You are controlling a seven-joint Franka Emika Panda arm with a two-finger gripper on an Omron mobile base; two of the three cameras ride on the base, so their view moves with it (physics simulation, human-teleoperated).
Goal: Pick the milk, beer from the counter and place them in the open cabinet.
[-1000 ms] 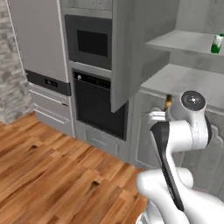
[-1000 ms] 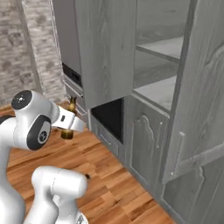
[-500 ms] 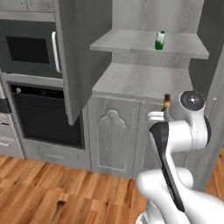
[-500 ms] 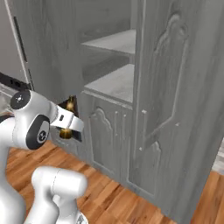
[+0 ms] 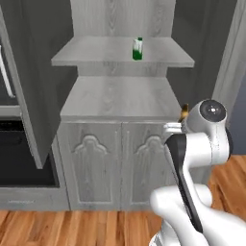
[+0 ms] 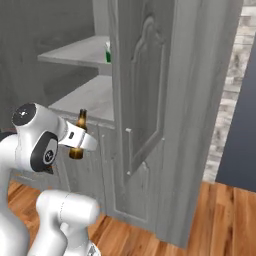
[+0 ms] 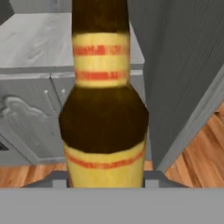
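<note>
The beer (image 7: 103, 109), a brown bottle with amber labels, stands upright in my gripper (image 6: 79, 141), which is shut on its lower body. In the right base view the beer (image 6: 77, 134) hangs in front of the open cabinet (image 6: 85, 97), just short of its lower shelf. From the left base view just the bottle's top (image 5: 184, 111) peeks out behind my arm. The milk (image 5: 137, 49), a white carton with a green lower part, stands on the upper shelf (image 5: 96, 53) of the open cabinet. A door partly covers the milk (image 6: 107, 52) in the right base view.
The cabinet's right door (image 6: 150, 95) swings out close beside the arm. Its left door (image 5: 29, 77) stands open too, with a dark oven (image 5: 19, 158) behind it. The lower shelf (image 5: 120, 98) is broad and bare. Arched-panel doors (image 5: 93, 163) sit below, above wood floor (image 5: 72, 228).
The base has driven and both base views have shifted: the oven has slid off left and the cabinet now stands straight ahead and closer. The beer stays in my gripper.
</note>
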